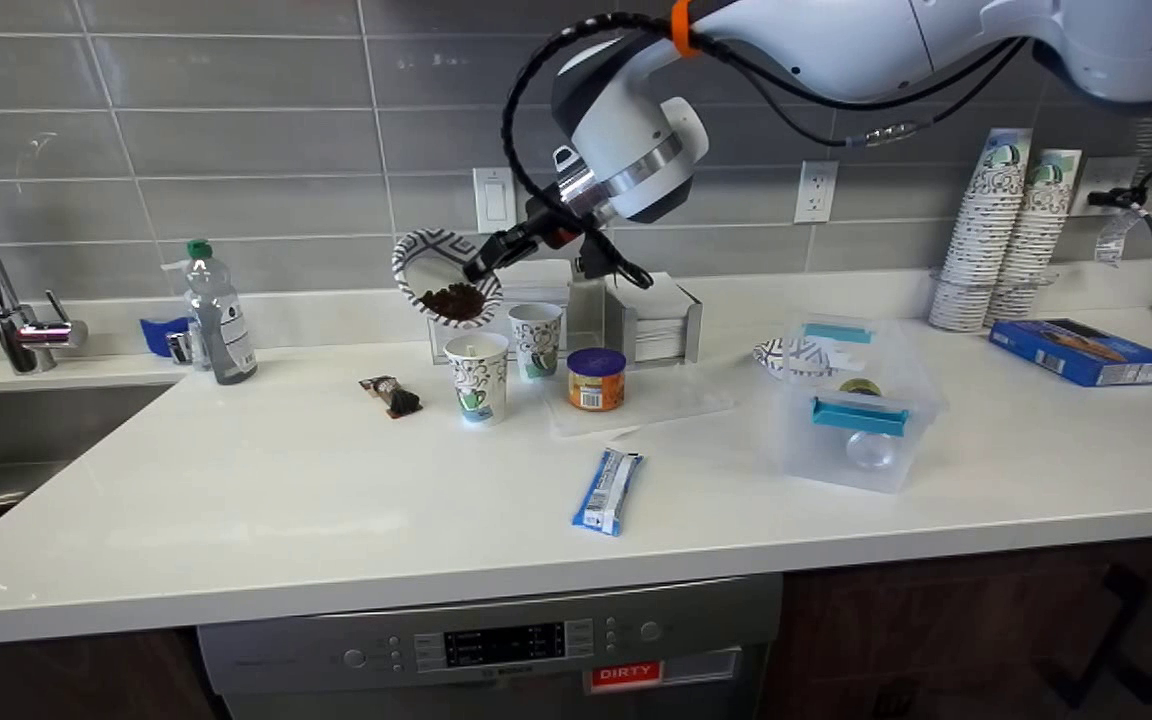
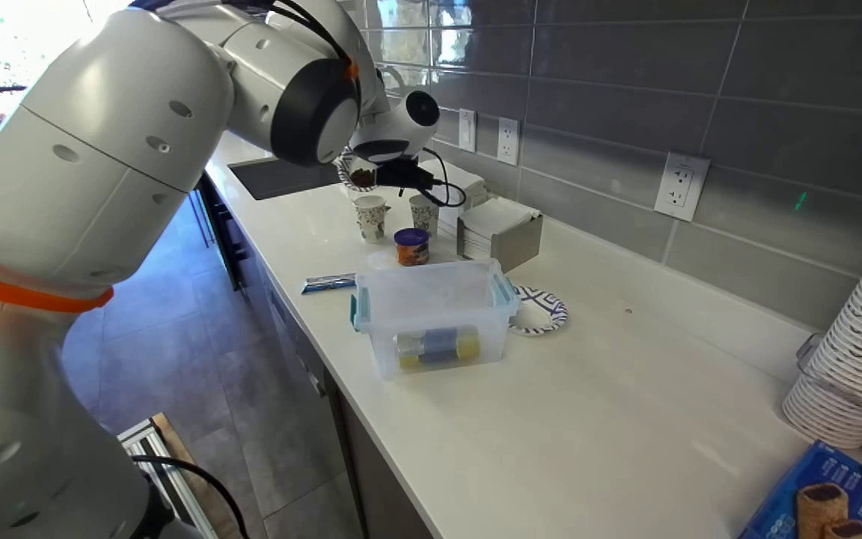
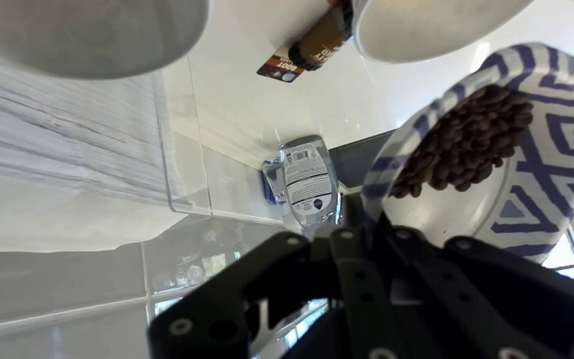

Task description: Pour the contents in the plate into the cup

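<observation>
The patterned paper plate [image 1: 433, 268] is held in the air near the tiled wall, tilted so that dark brown beans [image 1: 454, 301] gather toward its lower side. In the wrist view the fingers of my gripper [image 3: 372, 227] are shut on the rim of the plate [image 3: 541, 199]; the beans [image 3: 466, 139] still lie inside it. Lower down on the counter stand two printed paper cups, a front cup [image 1: 477, 388] and a back cup [image 1: 538, 345]; I cannot tell which is the task's cup. The plate hangs above and slightly left of the front cup.
An orange tub with purple lid [image 1: 596, 380] stands beside the cups, before a napkin holder [image 1: 656, 325]. A brown packet [image 1: 392, 396], blue-wrapped bar [image 1: 608, 492], clear container [image 1: 846, 440] and soap bottle [image 1: 223, 320] are also on the counter. The sink [image 1: 36, 430] lies left.
</observation>
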